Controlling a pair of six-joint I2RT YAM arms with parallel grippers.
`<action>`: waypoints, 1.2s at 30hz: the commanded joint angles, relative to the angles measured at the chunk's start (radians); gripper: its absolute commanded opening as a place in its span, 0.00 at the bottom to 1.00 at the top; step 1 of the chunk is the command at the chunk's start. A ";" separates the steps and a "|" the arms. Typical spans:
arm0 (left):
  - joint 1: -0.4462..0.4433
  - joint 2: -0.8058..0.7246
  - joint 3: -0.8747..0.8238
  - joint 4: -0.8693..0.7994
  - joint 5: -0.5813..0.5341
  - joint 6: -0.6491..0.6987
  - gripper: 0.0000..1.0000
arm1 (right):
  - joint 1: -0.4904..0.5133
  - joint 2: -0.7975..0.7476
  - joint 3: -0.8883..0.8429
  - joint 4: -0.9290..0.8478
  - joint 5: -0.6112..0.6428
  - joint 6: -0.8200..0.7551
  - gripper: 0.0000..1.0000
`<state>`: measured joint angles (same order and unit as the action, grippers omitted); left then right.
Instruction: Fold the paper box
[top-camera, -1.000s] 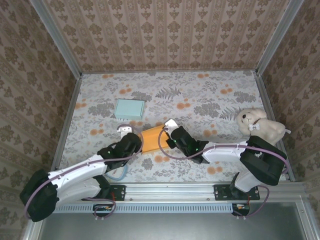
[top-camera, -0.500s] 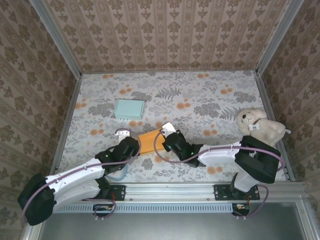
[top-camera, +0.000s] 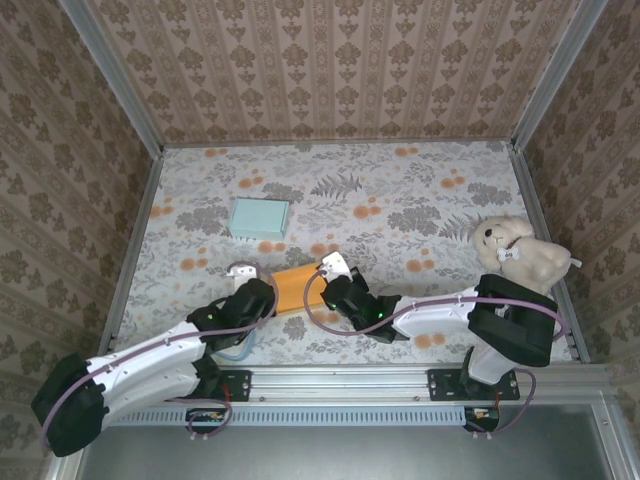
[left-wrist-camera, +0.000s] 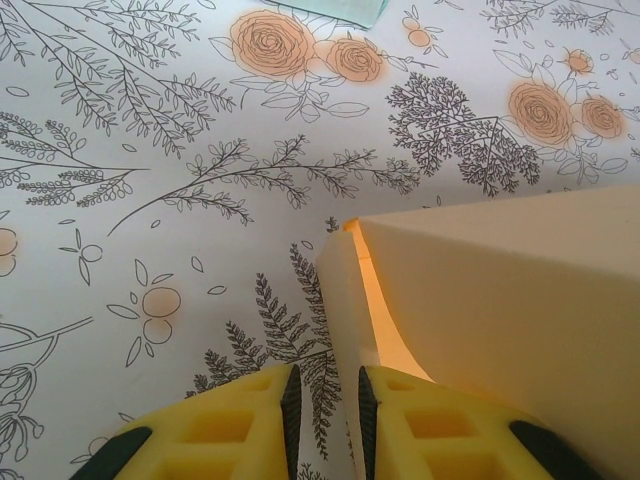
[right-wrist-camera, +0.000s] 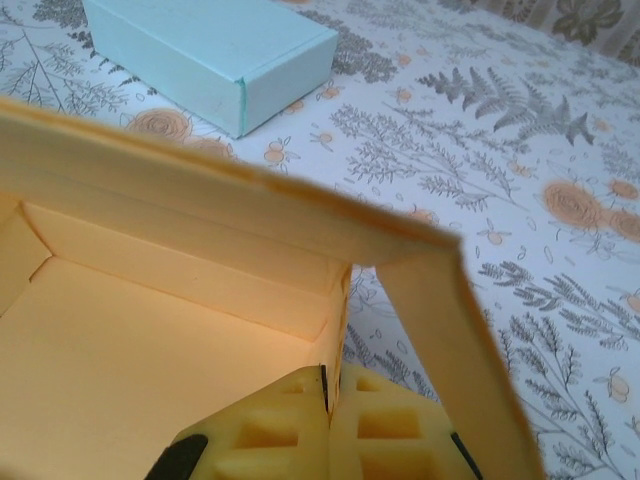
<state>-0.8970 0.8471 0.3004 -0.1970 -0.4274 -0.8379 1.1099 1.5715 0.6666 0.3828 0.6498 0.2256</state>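
Floral tabletop (top-camera: 420, 190), papered walls all round, and the action sits low and centre in the overhead view. That's where the orange paper box (top-camera: 294, 286) lies, squeezed between the two arms. It's open-topped, and the right wrist view looks straight into its pale orange inside (right-wrist-camera: 150, 350), with one long flap standing up across the frame and another angling down to the right.

The left hand (top-camera: 266, 290) is at the box's left end. Its wrist view shows the yellow fingers (left-wrist-camera: 250, 420) nearly together, a thin box wall (left-wrist-camera: 500, 300) running down into the slit between them: pinched on the paper. The right hand (top-camera: 323, 284) comes in from the other end with its pads (right-wrist-camera: 390, 430) pressed tight together at the box's inner corner. Clenched, though I can't tell whether paper is caught between them.

Further up the frame, well apart, a light blue box (top-camera: 260, 218) lies closed and flat. Far right, a cream teddy bear (top-camera: 520, 250) sits by the tabletop's edge.
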 joint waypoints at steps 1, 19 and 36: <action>-0.012 -0.016 -0.017 -0.002 0.003 -0.007 0.25 | 0.025 -0.015 0.030 -0.160 -0.082 0.056 0.00; -0.012 -0.011 -0.026 0.018 0.006 -0.013 0.24 | 0.073 0.001 0.116 -0.226 -0.097 0.177 0.00; -0.013 0.000 -0.037 0.042 0.013 -0.018 0.24 | 0.087 0.023 0.125 -0.157 -0.179 0.266 0.01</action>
<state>-0.8970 0.8421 0.2798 -0.1902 -0.4435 -0.8463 1.1542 1.5604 0.7586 0.1799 0.6136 0.4595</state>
